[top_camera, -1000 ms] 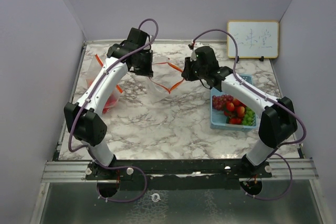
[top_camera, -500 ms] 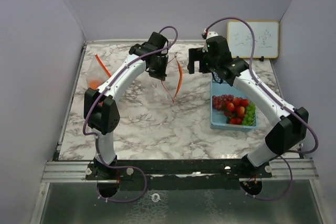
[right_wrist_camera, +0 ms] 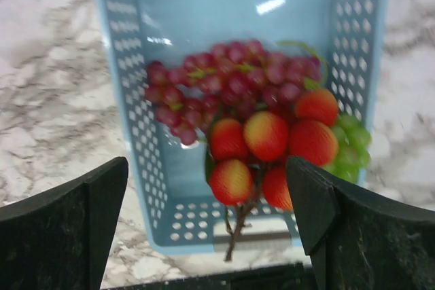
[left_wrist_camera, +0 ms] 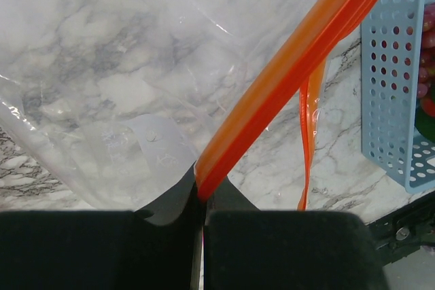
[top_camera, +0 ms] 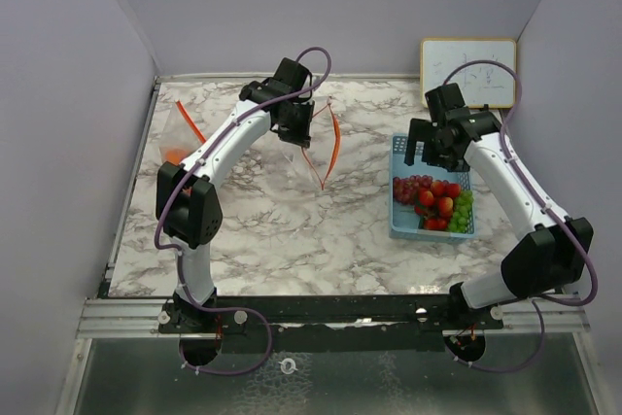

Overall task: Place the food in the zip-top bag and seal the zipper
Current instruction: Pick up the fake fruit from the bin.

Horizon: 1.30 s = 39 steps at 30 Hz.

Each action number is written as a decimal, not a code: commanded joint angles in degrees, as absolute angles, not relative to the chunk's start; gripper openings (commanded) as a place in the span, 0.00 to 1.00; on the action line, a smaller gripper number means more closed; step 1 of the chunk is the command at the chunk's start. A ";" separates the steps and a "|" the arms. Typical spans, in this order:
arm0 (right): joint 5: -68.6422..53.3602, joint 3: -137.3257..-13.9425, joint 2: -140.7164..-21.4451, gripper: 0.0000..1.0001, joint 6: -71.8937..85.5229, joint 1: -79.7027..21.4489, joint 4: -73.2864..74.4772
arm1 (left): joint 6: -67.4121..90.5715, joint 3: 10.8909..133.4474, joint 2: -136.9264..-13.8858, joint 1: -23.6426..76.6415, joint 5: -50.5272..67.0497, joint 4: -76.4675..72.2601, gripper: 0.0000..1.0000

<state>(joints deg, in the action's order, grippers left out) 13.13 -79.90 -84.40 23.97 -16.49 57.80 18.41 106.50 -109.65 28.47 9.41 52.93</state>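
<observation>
Descent should run straight and slow: the right gripper point(right_wrist_camera: 207, 195), jaws spread wide and empty, hangs over the blue basket point(right_wrist_camera: 129, 100), and one round red fruit point(right_wrist_camera: 268, 135) looks an easier pinch than the tangled grapes point(right_wrist_camera: 224, 83). The food point(right_wrist_camera: 299, 127) fills the basket's lower half, mid-frame in the right wrist view, below and between the jaws, untouched. The left gripper point(left_wrist_camera: 202, 198), bottom centre of its view, is clamped on the orange zipper point(left_wrist_camera: 292, 66) of the zip-top bag point(left_wrist_camera: 122, 66)
</observation>
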 commanded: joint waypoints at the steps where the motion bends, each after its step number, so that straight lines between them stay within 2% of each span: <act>1: 19.47 -80.19 -81.47 1.00 32.32 -15.22 70.07 | 17.13 107.93 -110.22 28.39 12.11 51.79 0.00; 4: 19.53 -80.91 -81.81 0.98 35.10 -15.12 75.54 | 17.05 108.01 -110.22 28.39 13.17 51.56 0.00; 9: 9.44 -79.76 -78.55 0.77 35.39 -15.12 77.91 | 16.87 107.72 -110.34 28.39 13.96 51.38 0.00; 11: 5.07 -77.41 -76.59 0.72 35.66 -15.12 77.88 | 16.83 107.73 -110.52 28.39 14.07 51.33 0.00; 18: -1.68 -63.43 -69.82 0.71 38.99 -15.20 74.67 | 16.80 106.77 -110.74 28.39 14.40 51.00 0.00; 28: 4.01 -58.07 -72.57 0.69 41.36 -15.13 62.00 | 16.78 104.83 -109.45 28.38 15.21 50.27 0.00; 32: 4.39 -58.74 -74.64 0.54 42.03 -15.12 58.33 | 16.68 104.80 -108.87 28.39 15.19 50.27 0.00; 36: 6.61 -57.49 -76.09 0.53 41.77 -15.18 57.92 | 16.44 104.12 -108.08 28.39 14.59 50.14 0.00; 39: 8.19 -56.56 -75.59 0.43 41.87 -15.20 57.69 | 16.21 103.10 -107.55 28.39 14.34 49.94 0.00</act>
<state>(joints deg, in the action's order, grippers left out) 3.81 -57.89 -75.99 40.93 -15.20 60.64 17.15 104.57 -109.95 28.47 13.91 50.72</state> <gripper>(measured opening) 0.495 0.010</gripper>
